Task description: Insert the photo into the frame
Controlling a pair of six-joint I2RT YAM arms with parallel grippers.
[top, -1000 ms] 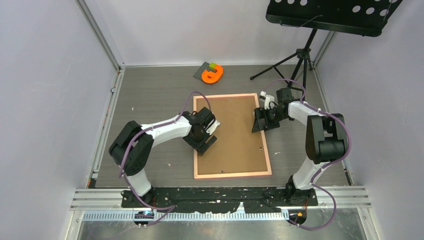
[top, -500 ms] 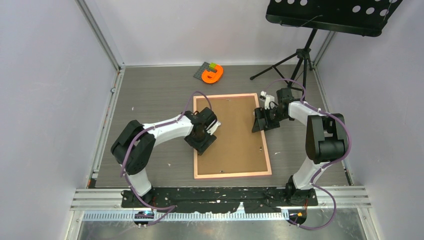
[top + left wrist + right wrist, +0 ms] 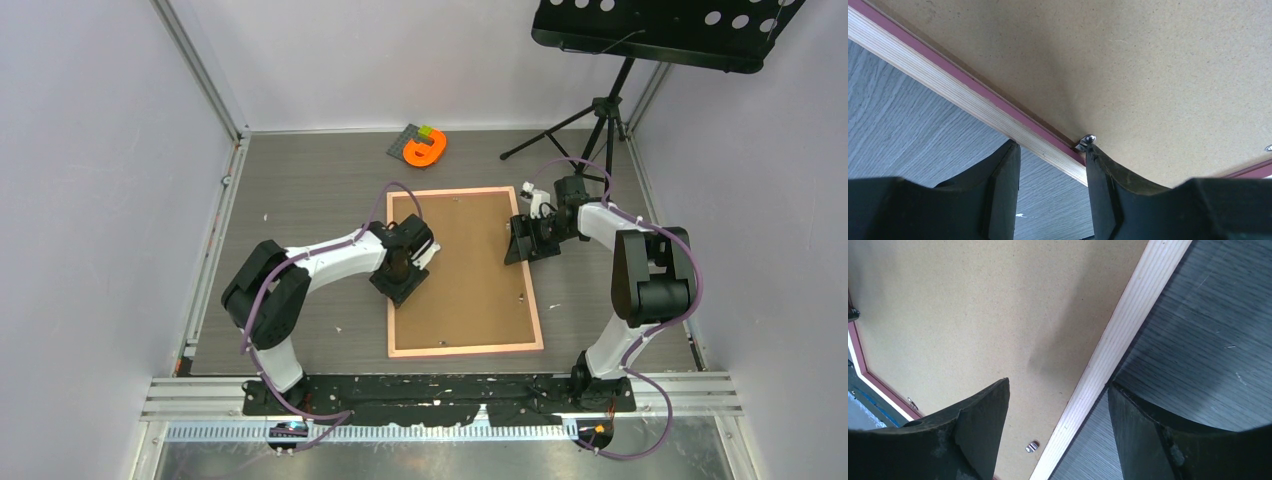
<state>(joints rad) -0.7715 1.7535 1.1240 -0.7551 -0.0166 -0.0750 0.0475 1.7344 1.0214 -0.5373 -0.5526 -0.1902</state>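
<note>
Narrowed since a second ago, the left gripper [image 3: 400,272] sits astride the left rail of the pink frame [image 3: 465,350], one finger beside a small metal tab [image 3: 1088,139]; whether it pinches the rail cannot be told. The frame lies flat mid-table [image 3: 300,190], brown backing board [image 3: 470,270] upward. Across it, the right gripper [image 3: 525,240] hangs spread wide over the right rail, gripping nothing. Beyond stand an orange object [image 3: 425,150] and a music stand [image 3: 660,30].

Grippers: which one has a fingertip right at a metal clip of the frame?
The left gripper; one fingertip meets a clip. The right gripper's fingers touch no clip.
</note>
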